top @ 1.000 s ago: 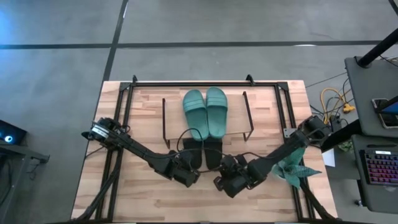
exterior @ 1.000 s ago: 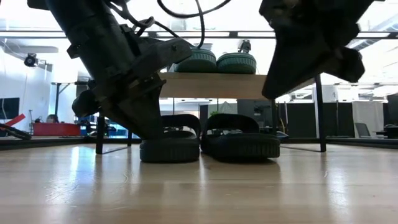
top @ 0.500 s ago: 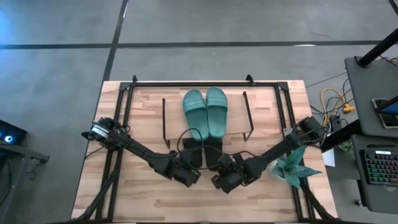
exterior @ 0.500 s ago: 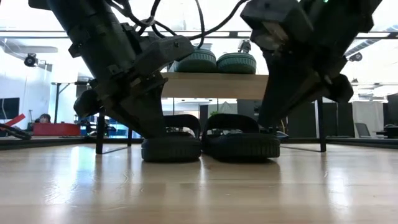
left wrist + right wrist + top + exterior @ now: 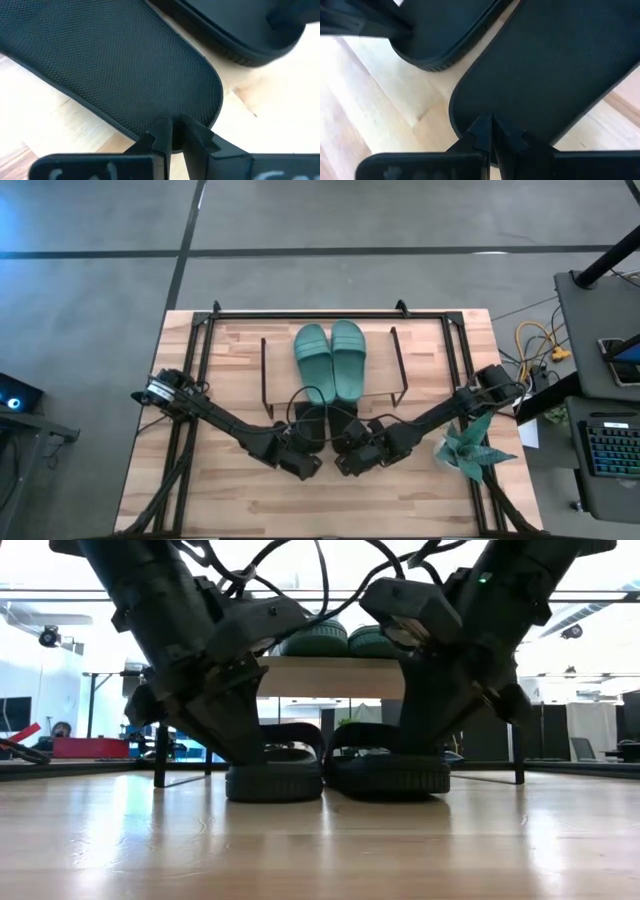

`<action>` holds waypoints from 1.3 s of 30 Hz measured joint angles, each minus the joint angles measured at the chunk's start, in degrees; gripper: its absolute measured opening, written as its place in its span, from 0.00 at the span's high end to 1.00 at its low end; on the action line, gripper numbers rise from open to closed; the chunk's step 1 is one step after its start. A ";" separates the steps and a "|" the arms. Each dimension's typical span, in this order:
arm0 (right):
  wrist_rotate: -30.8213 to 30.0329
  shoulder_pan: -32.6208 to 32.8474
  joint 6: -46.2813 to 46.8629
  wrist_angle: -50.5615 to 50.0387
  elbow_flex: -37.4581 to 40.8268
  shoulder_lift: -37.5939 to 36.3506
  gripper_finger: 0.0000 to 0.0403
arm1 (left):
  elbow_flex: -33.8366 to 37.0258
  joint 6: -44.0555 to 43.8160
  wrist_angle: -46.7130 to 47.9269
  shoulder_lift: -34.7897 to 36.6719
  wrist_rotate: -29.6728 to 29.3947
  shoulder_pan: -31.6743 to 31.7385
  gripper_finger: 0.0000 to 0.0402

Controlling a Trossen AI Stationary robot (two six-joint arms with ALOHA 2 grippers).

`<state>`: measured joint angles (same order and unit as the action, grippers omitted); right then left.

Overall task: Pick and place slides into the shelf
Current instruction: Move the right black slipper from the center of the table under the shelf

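Light wood-plank tabletop (image 5: pixel 240 510) ringed by a large black frame (image 5: pixel 300 313), standing on a grey concrete floor (image 5: pixel 330 215) with dark seam lines. Right of it, a dark desk (image 5: pixel 600 310) with a backlit keyboard (image 5: pixel 612 448), yellow cables (image 5: pixel 535 340) and a green spiky plant (image 5: pixel 470 448). Across the table: bright white room, ceiling beams, a red box (image 5: pixel 90 747), dark monitors (image 5: pixel 15 712).
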<state>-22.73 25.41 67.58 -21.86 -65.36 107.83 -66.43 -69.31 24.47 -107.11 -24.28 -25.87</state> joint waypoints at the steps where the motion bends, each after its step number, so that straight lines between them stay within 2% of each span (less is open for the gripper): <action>1: 0.23 0.01 -0.11 0.02 0.22 0.00 0.98 | 0.00 0.81 0.00 0.00 0.30 -0.06 0.95; 7: 0.77 0.07 1.61 0.66 2.17 0.00 0.98 | -0.09 3.94 -0.17 0.04 2.32 -0.08 0.95; 39: 1.72 -1.84 -0.16 4.90 2.87 0.09 0.98 | -0.11 4.08 -0.42 0.04 3.04 -0.10 0.95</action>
<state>-21.02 23.57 67.42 -16.95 -62.50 107.92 -66.54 -65.23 24.05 -107.07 -21.23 -25.98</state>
